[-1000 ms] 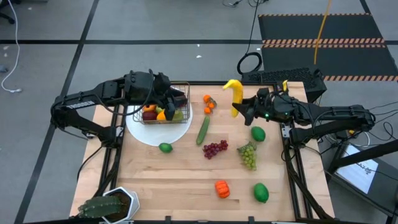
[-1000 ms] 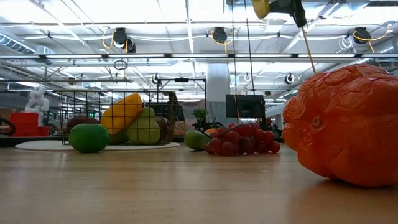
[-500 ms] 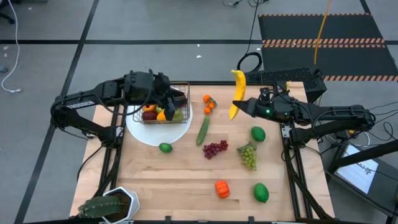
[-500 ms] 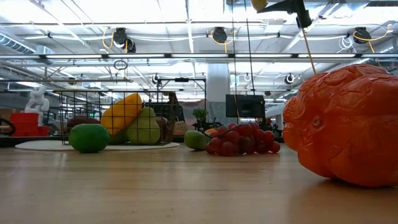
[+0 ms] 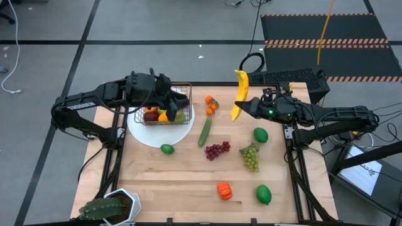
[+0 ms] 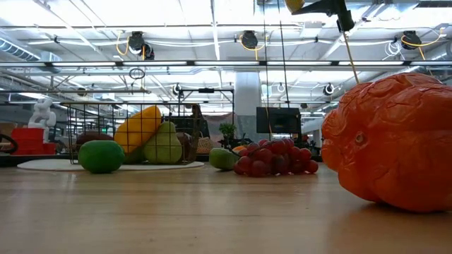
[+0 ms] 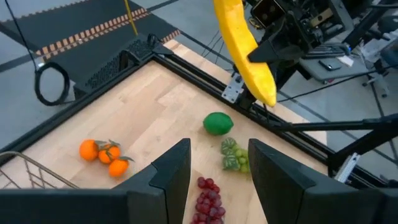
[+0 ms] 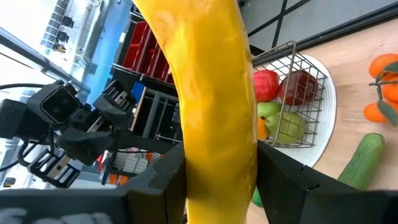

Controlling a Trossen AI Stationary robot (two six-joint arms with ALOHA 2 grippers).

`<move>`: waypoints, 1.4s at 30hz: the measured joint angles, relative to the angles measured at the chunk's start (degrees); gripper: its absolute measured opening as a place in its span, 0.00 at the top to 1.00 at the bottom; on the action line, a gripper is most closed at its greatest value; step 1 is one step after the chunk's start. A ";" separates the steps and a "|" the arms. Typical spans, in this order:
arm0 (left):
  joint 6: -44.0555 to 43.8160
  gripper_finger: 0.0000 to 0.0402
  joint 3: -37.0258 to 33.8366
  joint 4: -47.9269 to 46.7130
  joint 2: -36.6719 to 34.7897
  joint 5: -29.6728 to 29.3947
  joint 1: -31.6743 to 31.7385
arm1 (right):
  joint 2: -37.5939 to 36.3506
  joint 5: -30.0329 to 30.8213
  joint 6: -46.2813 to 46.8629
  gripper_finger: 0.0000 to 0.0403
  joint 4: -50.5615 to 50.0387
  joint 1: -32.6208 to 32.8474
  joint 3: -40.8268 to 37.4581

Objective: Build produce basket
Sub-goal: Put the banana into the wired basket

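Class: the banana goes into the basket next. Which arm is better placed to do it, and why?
The right arm. Its right gripper already holds the banana above the table, while the left gripper sits empty over the basket, so it has nothing to deliver.

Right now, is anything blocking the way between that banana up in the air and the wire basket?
Yes, the left arm and gripper hang over the basket. The right gripper holds the banana above the table; the small oranges and the cucumber lie low between it and the basket.

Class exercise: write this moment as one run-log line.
right hand: shut on banana, lifted above table | left hand: open, at basket on plate | basket: partly filled
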 joint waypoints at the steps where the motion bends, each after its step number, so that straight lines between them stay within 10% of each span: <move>1: -0.43 0.59 0.00 0.11 0.00 0.47 -0.04 | 0.00 0.00 -0.84 0.62 0.00 0.00 0.00; 15: 16.61 0.25 0.00 18.08 0.00 -0.19 -0.25 | 2.49 0.10 -29.46 0.62 11.08 0.00 0.00; 23: 8.72 0.18 0.20 29.39 4.09 9.34 2.00 | 7.71 -0.14 -41.38 0.62 21.11 0.00 0.00; 32: 4.06 0.04 0.02 34.28 10.47 12.89 2.72 | 12.63 -7.88 -44.53 0.62 28.90 -0.13 0.00; 42: 6.64 0.12 0.02 46.74 17.21 16.93 2.88 | 14.26 -12.07 -42.35 0.62 29.55 -0.02 0.00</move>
